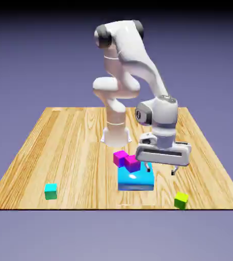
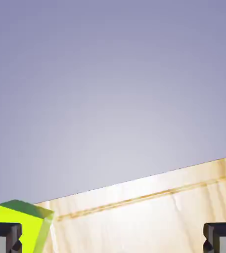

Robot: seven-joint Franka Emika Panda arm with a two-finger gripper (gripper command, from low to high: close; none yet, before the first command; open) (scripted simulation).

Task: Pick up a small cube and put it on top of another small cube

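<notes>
- One white robot arm, with one pair of jaws made of two small grey fingertips.
- Four small cubes in all: one lime yellow-green cube, one teal cube, one darker purple-magenta cube and one brighter pink-magenta cube.
- One large, flat, glossy blue block, on one pale wood-grained worktop.
- The jaws stand wide open, with nothing between the fingertips and no cube held. They hang above the worktop, to the exterior view's right of the blue block.
- The lime cube sits on the worktop close to its near edge, toward the exterior view's right corner, apart from the other cubes. In the hand view it shows low at the left, partly hidden behind the left-side fingertip in that picture.
- Its upper face is a bright yellow-green in the exterior view, its sides a darker green; in the hand view one large face glows bright lime beside a dark green one. Its edges look straight and its faces plain.
- The darker purple-magenta cube overlaps the blue block's far left corner in the exterior view, with the pink-magenta cube just beside it; whether those two touch, I cannot tell.
</notes>
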